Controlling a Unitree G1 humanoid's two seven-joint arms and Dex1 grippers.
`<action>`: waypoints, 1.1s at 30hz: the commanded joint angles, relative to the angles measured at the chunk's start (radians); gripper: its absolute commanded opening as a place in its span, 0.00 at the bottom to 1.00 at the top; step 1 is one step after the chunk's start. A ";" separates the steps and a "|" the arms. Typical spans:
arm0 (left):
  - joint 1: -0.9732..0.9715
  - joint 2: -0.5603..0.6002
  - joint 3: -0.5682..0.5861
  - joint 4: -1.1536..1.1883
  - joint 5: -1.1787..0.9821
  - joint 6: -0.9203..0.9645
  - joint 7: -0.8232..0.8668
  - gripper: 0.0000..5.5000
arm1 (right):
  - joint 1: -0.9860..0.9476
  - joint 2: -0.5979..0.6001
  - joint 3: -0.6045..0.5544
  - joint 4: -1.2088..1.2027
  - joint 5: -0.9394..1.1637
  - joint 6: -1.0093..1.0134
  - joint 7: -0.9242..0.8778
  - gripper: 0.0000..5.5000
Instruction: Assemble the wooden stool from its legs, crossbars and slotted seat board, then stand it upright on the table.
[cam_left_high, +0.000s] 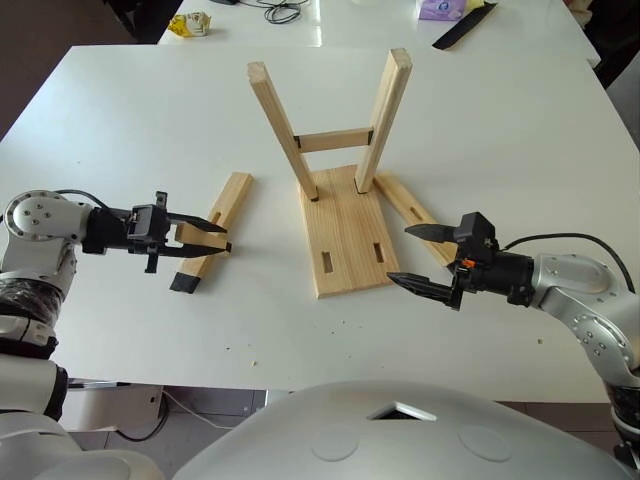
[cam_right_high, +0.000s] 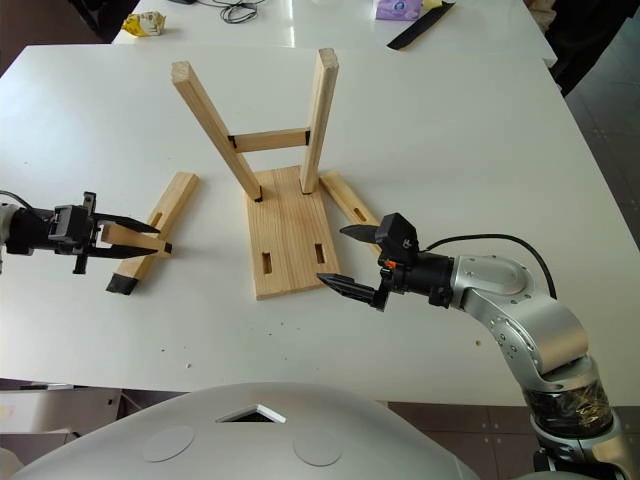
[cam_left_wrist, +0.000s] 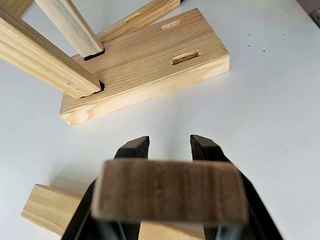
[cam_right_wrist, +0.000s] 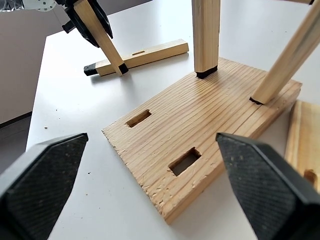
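**Seat board**: a flat rectangular plank of pale, straight-grained wood, lying at the middle of the white table.

**Fitted parts:** two square-section legs stand in the board's 12 o'clock end. The left leg leans toward 11 o'clock, and the right leg leans toward 1 o'clock. A short crossbar joins them.

**Open slots:** two rectangular slots at the board's 6 o'clock end are unfilled. The right wrist view shows the near slot with rough-cut edges and the board's ridged surface, detail the head views do not give.

**Loose parts:** one loose leg lies at 9 o'clock of the board, dark-capped at its near end. A second loose leg lies just beside the board at 3 o'clock.

**Left gripper**: positioned over the 9 o'clock leg, with its fingers clamped on a short wooden bar. The left wrist view shows the bar's blunt end. The right wrist view shows the bar tilted, its lower end at that leg.

**Right gripper**: positioned at 4 o'clock of the board, with its fingers wide apart and nothing held.
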 joint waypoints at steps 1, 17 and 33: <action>-0.101 -0.032 0.035 0.039 0.037 -0.017 -0.004 0.24 | -0.007 -0.005 -0.004 -0.005 0.007 0.011 -0.007 0.86; -0.297 -0.076 -0.034 0.257 0.154 -0.185 -0.004 0.24 | 0.010 0.001 0.005 -0.019 0.007 0.010 -0.018 0.86; -0.328 -0.072 -0.091 0.324 0.160 -0.251 -0.004 0.24 | 0.036 0.006 0.007 -0.039 0.016 0.016 -0.035 0.86</action>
